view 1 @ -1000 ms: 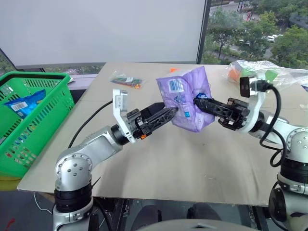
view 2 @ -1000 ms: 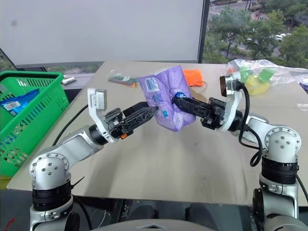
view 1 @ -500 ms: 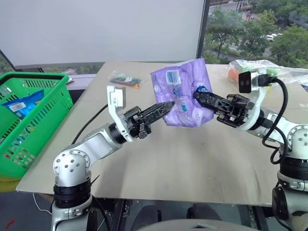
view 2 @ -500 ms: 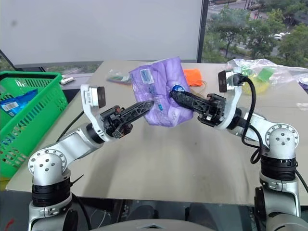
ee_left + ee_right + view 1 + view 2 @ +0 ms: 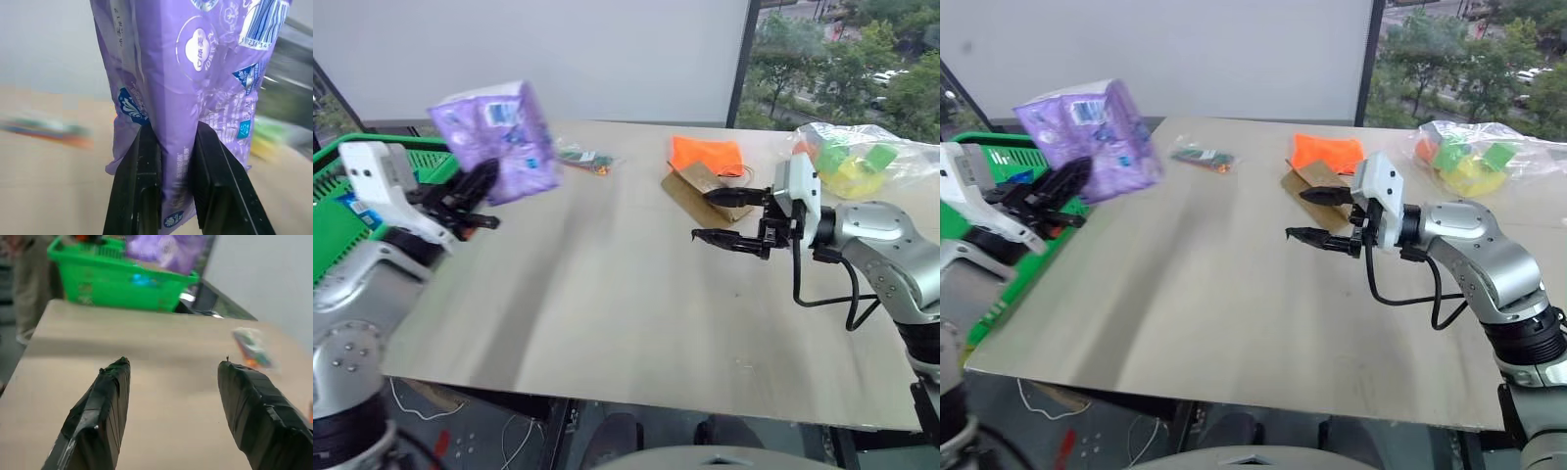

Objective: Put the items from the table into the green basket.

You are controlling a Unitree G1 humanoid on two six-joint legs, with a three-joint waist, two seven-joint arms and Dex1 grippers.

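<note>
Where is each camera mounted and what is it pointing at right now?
Head stereo views: look down over the light beige table; both arms show.
Left wrist view: looks along the left gripper, jaws shut on the purple plastic packet.
Right wrist view: looks past the open right gripper to the bright green lattice basket.
Shared: packet, basket and table appear in head and right wrist views.

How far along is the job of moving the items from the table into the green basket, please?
Done: a blue packet already lies in the green basket. In hand: the left tool is shut on the purple packet, carried near the basket's rim. The right tool hangs open above the table. Left on the table: the orange cloth, brown paper bag, and clear bags of coloured bits.
</note>
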